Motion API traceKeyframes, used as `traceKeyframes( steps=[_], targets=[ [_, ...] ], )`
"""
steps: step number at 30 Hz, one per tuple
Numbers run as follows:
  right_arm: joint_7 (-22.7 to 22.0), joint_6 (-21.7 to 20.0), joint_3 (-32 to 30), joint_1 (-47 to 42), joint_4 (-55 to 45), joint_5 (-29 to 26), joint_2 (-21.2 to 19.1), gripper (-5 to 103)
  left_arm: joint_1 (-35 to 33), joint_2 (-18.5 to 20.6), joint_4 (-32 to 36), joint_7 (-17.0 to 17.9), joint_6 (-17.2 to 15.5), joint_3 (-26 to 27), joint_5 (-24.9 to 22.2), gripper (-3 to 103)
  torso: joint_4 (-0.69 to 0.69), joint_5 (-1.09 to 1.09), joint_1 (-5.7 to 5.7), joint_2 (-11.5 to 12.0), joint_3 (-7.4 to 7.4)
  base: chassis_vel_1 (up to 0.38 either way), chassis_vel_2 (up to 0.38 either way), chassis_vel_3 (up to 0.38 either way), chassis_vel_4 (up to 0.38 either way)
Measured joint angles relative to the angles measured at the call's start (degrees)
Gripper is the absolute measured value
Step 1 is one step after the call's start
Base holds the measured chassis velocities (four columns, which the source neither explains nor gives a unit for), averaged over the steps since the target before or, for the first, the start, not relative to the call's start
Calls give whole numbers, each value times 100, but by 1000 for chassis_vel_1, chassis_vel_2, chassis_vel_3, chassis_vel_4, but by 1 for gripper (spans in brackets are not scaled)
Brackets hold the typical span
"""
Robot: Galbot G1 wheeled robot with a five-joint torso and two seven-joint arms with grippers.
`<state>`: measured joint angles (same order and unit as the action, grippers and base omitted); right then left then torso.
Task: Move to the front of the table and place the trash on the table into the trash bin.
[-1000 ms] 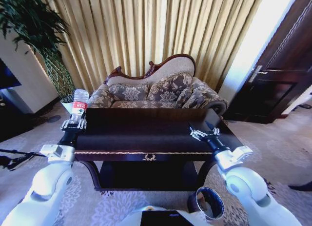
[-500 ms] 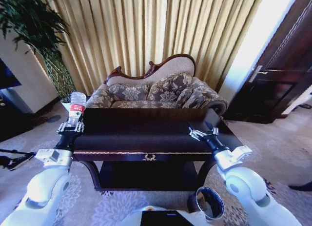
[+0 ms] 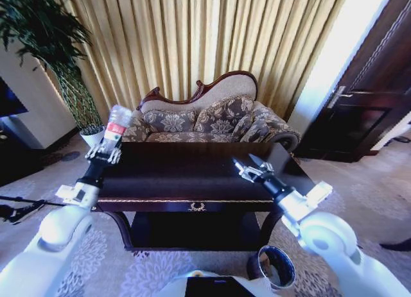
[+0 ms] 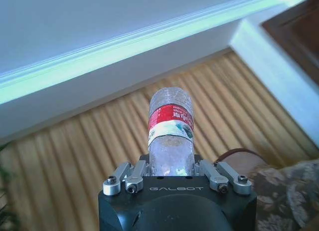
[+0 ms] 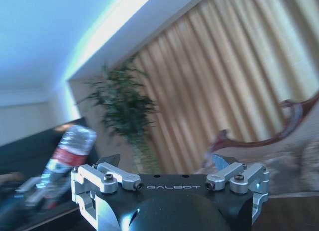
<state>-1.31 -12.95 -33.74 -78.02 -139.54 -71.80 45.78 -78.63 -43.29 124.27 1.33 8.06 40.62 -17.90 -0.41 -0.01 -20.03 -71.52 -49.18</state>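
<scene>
The trash I see is a clear plastic bottle (image 3: 115, 126) with a red label, held up in my left gripper (image 3: 104, 155), which is shut on its lower end. It hangs above the left end of the dark glossy table (image 3: 192, 172), leaning a little. In the left wrist view the bottle (image 4: 171, 128) stands straight out from between the fingers (image 4: 134, 172). My right gripper (image 3: 248, 170) hovers open over the right half of the table with nothing in it. The right wrist view shows the bottle (image 5: 69, 152) off to one side. The trash bin (image 3: 274, 266) stands on the carpet by the table's front right leg.
A patterned sofa (image 3: 205, 120) sits right behind the table, before gold curtains. A tall plant in a white pot (image 3: 92, 135) stands at the back left. A dark door (image 3: 359, 117) is at the right. Something dark lies on the carpet (image 3: 19, 210) at the left.
My left gripper has lifted the bottle and swung it inward over the table's left end. My right gripper has moved left and farther over the tabletop.
</scene>
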Motion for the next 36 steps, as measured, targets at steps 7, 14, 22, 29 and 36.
traceKeyframes(
  steps=[7,14,22,29,36],
  targets=[
    [11,-47,859,916,351,-317,-211,100,859,705,-248,-226,71,-860,178,34,-2,0,-1,0,0,0,0,0,0],
    [-19,-48,1562,1834,854,-300,-127,100,1959,916,-375,-211,-118,-1963,166,34,-3,-1,-1,0,0,0,0,0,0],
    [-32,-66,1842,2437,1252,-335,40,100,2262,1021,-262,-177,-212,-2702,202,34,0,1,-1,0,0,0,0,0,0],
    [-43,-92,2102,2749,1398,-371,71,100,3003,1059,-515,-167,-191,-3504,192,34,-2,1,0,0,0,0,0,0,0],
    [-55,-93,2289,3033,1611,-370,101,100,3675,840,-699,-143,-223,-4232,149,34,-2,0,0,1,0,0,0,0,0]
  ],
)
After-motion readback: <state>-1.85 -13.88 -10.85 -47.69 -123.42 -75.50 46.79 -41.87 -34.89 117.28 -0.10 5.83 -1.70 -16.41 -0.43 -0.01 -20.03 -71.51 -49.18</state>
